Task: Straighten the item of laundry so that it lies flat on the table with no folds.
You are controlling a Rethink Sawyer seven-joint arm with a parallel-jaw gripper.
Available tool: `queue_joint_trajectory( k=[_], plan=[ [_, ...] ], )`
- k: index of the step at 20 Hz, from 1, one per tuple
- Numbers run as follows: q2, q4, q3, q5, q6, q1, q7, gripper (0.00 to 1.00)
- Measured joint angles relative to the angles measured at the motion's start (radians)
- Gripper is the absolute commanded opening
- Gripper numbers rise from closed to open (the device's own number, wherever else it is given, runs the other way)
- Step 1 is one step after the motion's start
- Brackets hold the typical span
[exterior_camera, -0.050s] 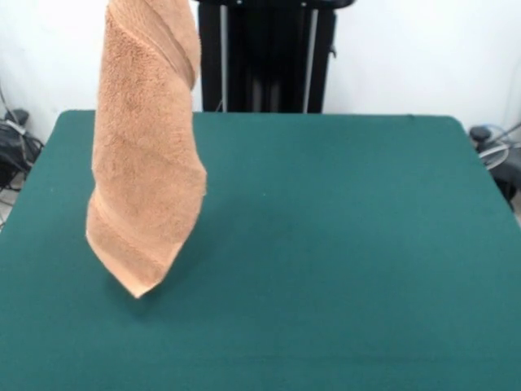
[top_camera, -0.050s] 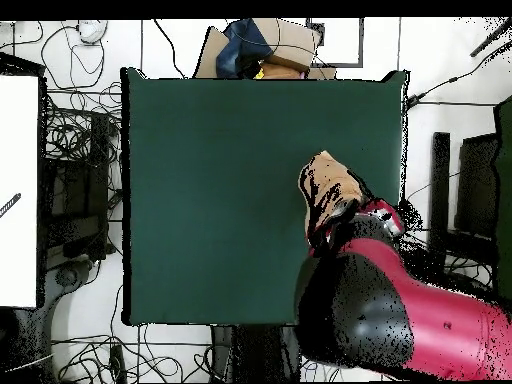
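The item of laundry (exterior_camera, -0.050s: 146,171), a light orange-tan terry towel, hangs in the air as a long twisted drape with its border bands running slantwise. Its top leaves the front view at the upper edge. Its lowest corner points down close over the left part of the dark green table (exterior_camera, -0.050s: 342,244), and I cannot tell whether it touches. From overhead the towel (top_camera, -0.050s: 330,188) shows bunched beside the end of the red and black arm (top_camera, -0.050s: 400,310). There my gripper (top_camera, -0.050s: 350,218) is shut on the towel's top, mostly hidden by the arm.
Cables and boxes lie on the floor around the table (top_camera, -0.050s: 220,200) in the overhead view. A black stand (exterior_camera, -0.050s: 264,57) rises behind the table's far edge. Dark gear (exterior_camera, -0.050s: 16,142) sits off the table's left side.
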Motion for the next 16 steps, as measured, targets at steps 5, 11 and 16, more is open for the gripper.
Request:
queue_joint_trajectory(
  k=[5,11,16],
  plan=[
    [0.020,0.010,0.000,-0.029,-0.003,0.003,0.000,0.00],
    [0.056,0.029,0.000,-0.044,-0.037,-0.014,0.000,0.00],
    [0.023,0.079,-0.002,0.016,-0.027,-0.030,0.000,0.00]
  ],
)
